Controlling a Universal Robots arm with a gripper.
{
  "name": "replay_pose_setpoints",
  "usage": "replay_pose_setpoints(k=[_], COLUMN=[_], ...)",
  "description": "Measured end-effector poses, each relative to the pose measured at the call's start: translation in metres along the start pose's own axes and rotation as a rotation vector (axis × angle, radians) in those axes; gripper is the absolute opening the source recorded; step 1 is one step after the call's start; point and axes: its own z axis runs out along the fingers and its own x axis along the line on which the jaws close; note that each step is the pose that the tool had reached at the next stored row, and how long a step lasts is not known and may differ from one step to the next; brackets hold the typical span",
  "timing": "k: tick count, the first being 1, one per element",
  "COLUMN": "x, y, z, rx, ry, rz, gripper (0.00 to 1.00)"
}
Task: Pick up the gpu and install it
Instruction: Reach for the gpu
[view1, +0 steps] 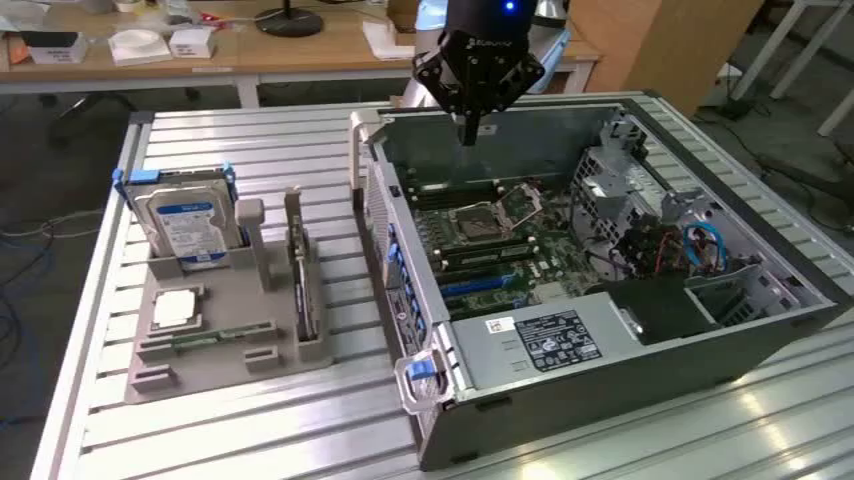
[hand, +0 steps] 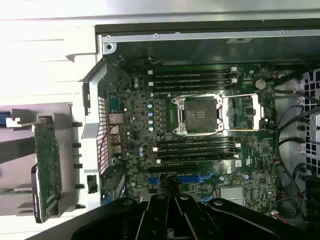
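The tool hangs over the open computer case, near its far wall. Its fingers look clenched together with nothing between them; in the wrist view they also meet in a point above the motherboard. The gpu is not in the case. It stands on its long edge in a slot of the grey holder on the desk, on the exterior view's left of the case, between the case wall and the hard drive. In the wrist view its green board shows beside the case edge. I judge the step in hand to be the reach for the card, and nothing of the task is done yet. To do it well, the fingers must be released before the descent, and they should come down across the thin top edge of the card — not along it — so that the pads press on both flat faces. The grasp should be near the middle of the length, so that the card does not swing, and the lift straight up, because the slot walls and the hard drive's stand are close.
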Motion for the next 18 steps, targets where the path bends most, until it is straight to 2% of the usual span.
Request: replay_pose_setpoints(k=[8, 18], x=[0.002, 0.021], y=[-0.0002, -0.0015], z=[-0.0001, -0.0006], rx=[0.0001, 0.0], ry=[0.0001, 0.0], rz=[0.0, 0.0], gripper=[0.1, 0.1])
